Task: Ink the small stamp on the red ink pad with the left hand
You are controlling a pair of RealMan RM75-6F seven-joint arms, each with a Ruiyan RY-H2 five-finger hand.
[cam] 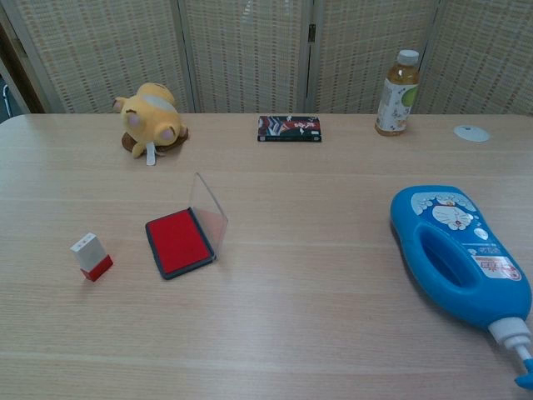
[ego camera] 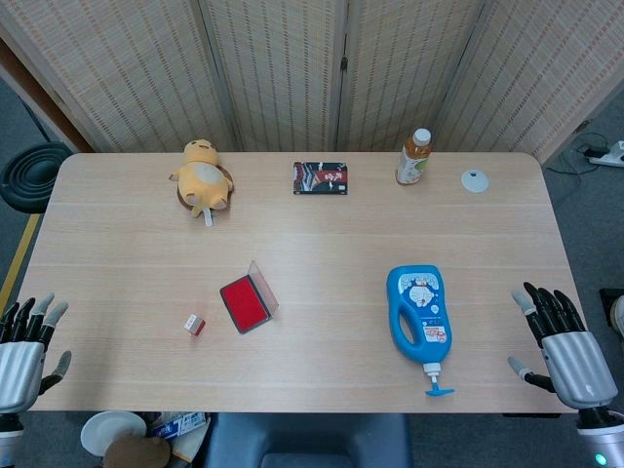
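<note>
The small stamp (cam: 92, 256) stands just left of the ink pad (cam: 177, 242), the pump bottle (cam: 458, 249) well right.

Left hand (ego camera: 21, 366) and right hand (ego camera: 568, 353) hover empty, fingers (ego camera: 548, 310) spread.

The chest view showed neither hand. In it the blue bottle (cam: 456, 250) ran off the right edge, its pump tip cropped. In the head view the left hand (ego camera: 21, 361) was cut off by the frame's left edge.

place: office or lab | cues: folding screen (ego camera: 341, 68), power strip (ego camera: 606, 153), table (ego camera: 322, 234)
</note>
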